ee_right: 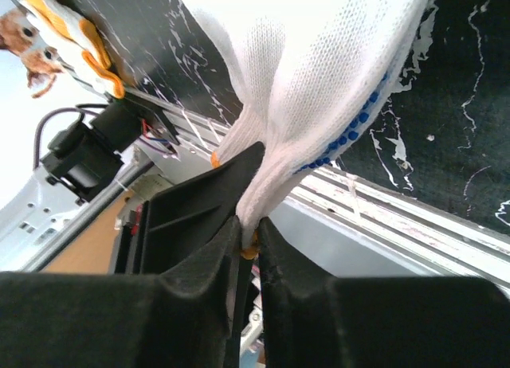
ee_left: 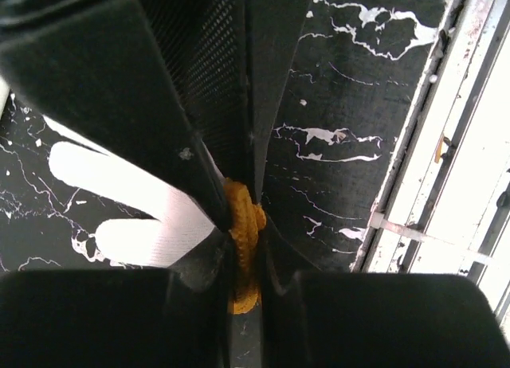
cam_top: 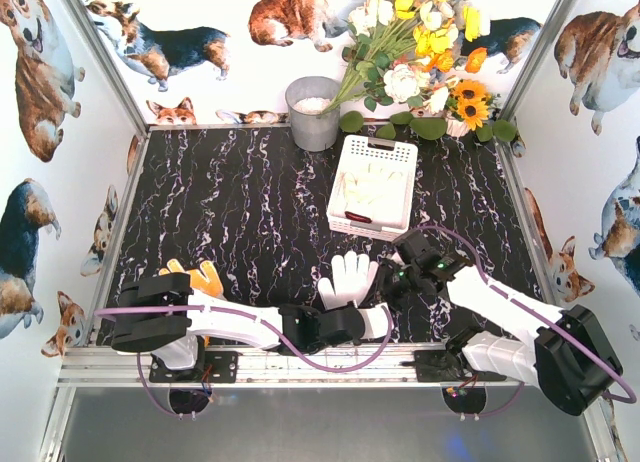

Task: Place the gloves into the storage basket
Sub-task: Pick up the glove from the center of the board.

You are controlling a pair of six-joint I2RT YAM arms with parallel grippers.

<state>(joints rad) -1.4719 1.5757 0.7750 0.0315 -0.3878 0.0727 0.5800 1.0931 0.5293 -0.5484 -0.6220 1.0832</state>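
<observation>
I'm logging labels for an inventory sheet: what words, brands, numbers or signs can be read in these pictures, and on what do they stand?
None: no readable text shows in any of the three views.
The blue marks on the white glove are grip dots, not letters.
The storage basket and the grey bucket show no label or print.

Two lie outside the basket: one white glove [cam_top: 350, 277], one orange-yellow glove [cam_top: 207, 277]. One storage basket [cam_top: 384, 144]; pale gloves [cam_top: 372, 187] inside, perhaps two or three, too heaped to separate. One grey bucket [cam_top: 312, 117].
</observation>
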